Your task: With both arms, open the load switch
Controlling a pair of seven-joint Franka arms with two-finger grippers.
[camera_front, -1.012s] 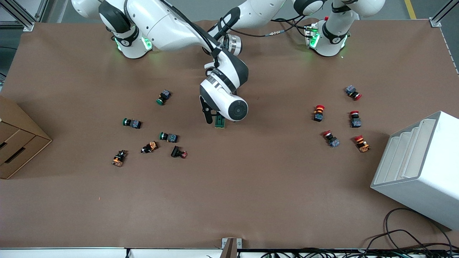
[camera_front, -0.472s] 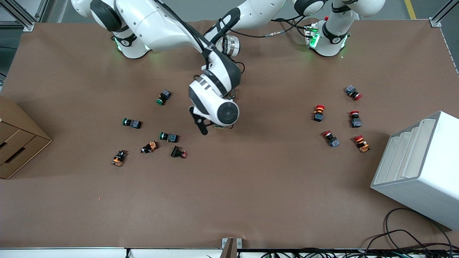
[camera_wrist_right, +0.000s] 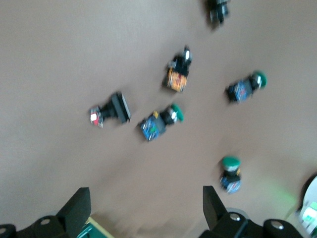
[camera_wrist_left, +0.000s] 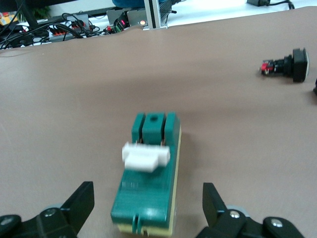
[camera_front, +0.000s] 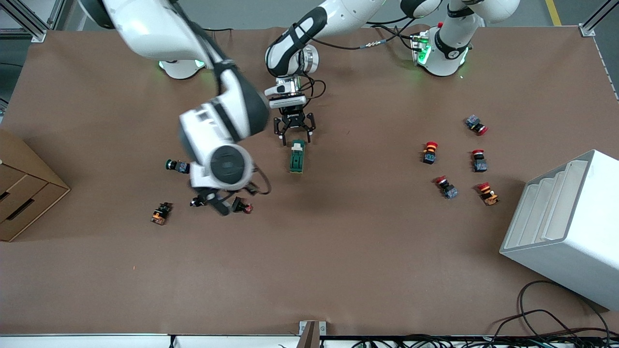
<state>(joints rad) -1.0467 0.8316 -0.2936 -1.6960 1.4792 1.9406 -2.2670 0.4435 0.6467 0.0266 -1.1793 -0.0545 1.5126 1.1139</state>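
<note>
The load switch [camera_front: 297, 156] — a long dark-green block on a cream base, with a white ridged tab [camera_wrist_left: 146, 156] across its top — lay flat on the matte brown table [camera_front: 338, 251], near the middle. The left gripper [camera_front: 294, 134] hung just over its end toward the bases, black fingers [camera_wrist_left: 77, 206] spread wide, touching nothing. The right gripper [camera_front: 220, 200], also spread and empty, hovered above the scattered round-capped push buttons [camera_wrist_right: 161, 121] toward the right arm's end.
</note>
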